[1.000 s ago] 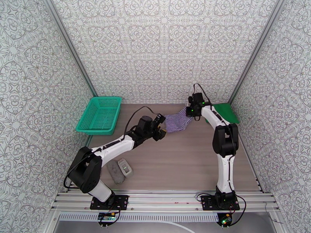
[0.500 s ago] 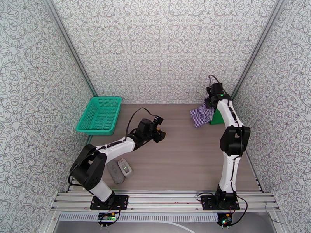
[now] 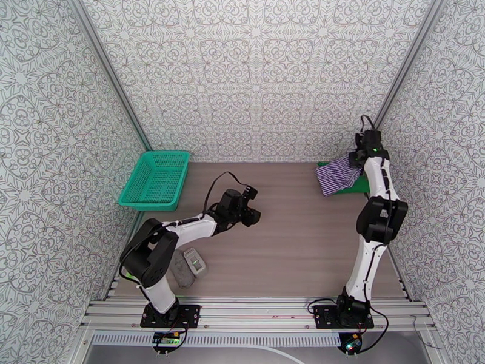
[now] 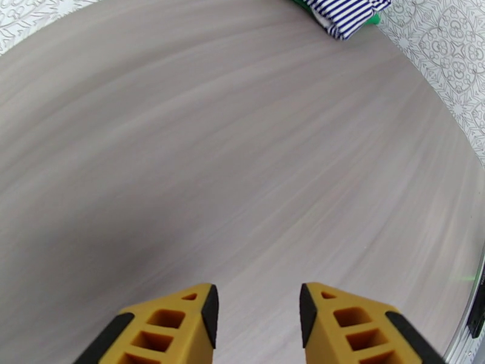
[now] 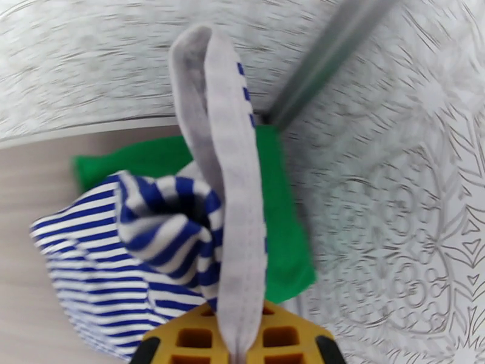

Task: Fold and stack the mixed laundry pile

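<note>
Right gripper [image 5: 239, 342] clamped on bunched navy-and-white thin-striped sleeveless cloth top [image 5: 109, 256], which hangs just above plain bright green cloth shirt [image 5: 285, 238], apparently folded. Left gripper [image 4: 257, 310] jaws apart, empty. Left to do: lay top flat, release.

My left arm [image 3: 182, 226] and right arm [image 3: 379, 180] are white shells with black joints, on black base plates [image 3: 173, 315] at seven and five o'clock. A black cable [image 3: 224, 173] loops above each wrist. My left gripper [image 4: 257, 298] and right gripper [image 5: 236, 342] have yellow-orange, hollow-celled fingers [image 4: 163, 332] with black pads [image 4: 210, 307].
</note>
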`<state>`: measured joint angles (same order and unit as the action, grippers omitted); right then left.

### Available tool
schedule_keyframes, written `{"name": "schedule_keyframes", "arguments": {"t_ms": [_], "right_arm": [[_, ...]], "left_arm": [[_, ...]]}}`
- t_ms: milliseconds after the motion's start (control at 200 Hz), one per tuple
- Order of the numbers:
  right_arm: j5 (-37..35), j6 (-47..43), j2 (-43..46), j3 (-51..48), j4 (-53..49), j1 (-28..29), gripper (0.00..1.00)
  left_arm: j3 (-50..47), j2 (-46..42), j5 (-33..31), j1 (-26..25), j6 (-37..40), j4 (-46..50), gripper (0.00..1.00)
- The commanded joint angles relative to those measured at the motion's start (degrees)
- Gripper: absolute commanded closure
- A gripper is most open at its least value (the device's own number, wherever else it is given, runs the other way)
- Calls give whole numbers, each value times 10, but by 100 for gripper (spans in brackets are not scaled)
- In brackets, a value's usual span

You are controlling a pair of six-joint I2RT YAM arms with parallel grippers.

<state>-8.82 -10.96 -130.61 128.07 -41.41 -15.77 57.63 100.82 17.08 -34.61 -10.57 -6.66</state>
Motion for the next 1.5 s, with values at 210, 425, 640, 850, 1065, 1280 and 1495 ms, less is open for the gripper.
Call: {"name": "schedule_keyframes", "arguments": {"t_ms": [210, 425, 640, 850, 1065, 1280, 1495], "right_arm": [[-106, 10, 39, -85, 99, 35, 22], [48, 116, 359, -508, 318, 56, 18], [96, 178, 599, -900, 573, 78, 1], [127, 207, 582, -1071, 773, 92, 1], [99, 149, 468, -1085, 921, 129, 1], [90, 136, 440, -1068, 925, 146, 1], [93, 134, 437, -1067, 927, 147, 1]], "left_arm": [[12, -14, 7, -8, -31, 3, 57], [-47, -112, -25, 21, -51, 31, 53], [-129, -236, -106, 92, -77, 88, 28], [-218, -365, -155, 179, -90, 117, 17], [-279, -476, -204, 245, -44, 141, 22], [-362, -479, -262, 293, 89, -55, 17], [-447, -320, -209, 347, 76, -387, 15]]}}
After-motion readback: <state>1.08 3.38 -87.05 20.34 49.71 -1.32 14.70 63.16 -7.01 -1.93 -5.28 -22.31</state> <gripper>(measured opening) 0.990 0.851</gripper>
